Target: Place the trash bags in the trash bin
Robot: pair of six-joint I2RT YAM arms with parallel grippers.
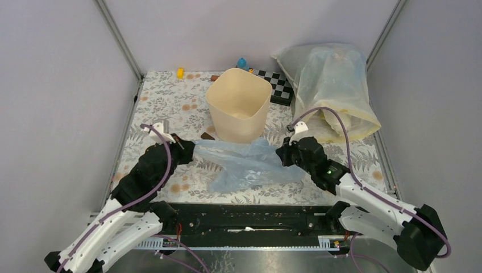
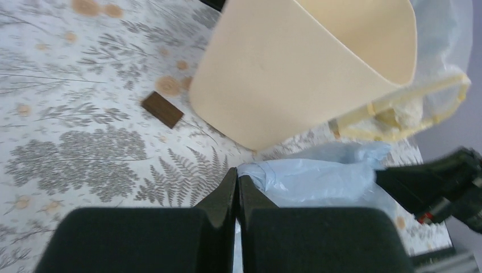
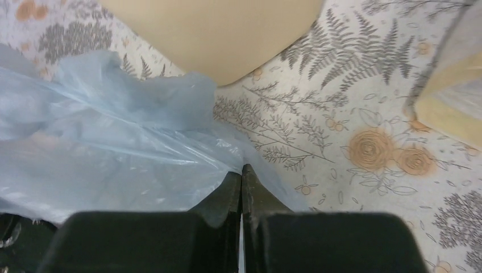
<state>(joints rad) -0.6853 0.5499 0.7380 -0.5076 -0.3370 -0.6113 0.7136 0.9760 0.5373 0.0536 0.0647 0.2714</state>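
Observation:
The cream-beige trash bin (image 1: 239,105) stands upright and open in the middle of the floral table. Just in front of it lies a crumpled pale-blue trash bag (image 1: 250,162), stretched between my two grippers. My left gripper (image 1: 190,149) is at the bag's left end. In the left wrist view its jaws (image 2: 237,173) are pressed together with the bag's edge (image 2: 318,176) pinched between them, the bin (image 2: 295,74) just beyond. My right gripper (image 1: 279,153) is at the bag's right end. In the right wrist view it (image 3: 242,169) is shut on the blue film (image 3: 113,142).
A large yellowish-clear sack (image 1: 335,91) lies at the back right, close to the bin. A checkerboard (image 1: 278,85) sits behind the bin. A small brown block (image 1: 207,136) lies by the bin's left base. Small yellow (image 1: 180,72) and blue (image 1: 242,62) toys stand at the back wall.

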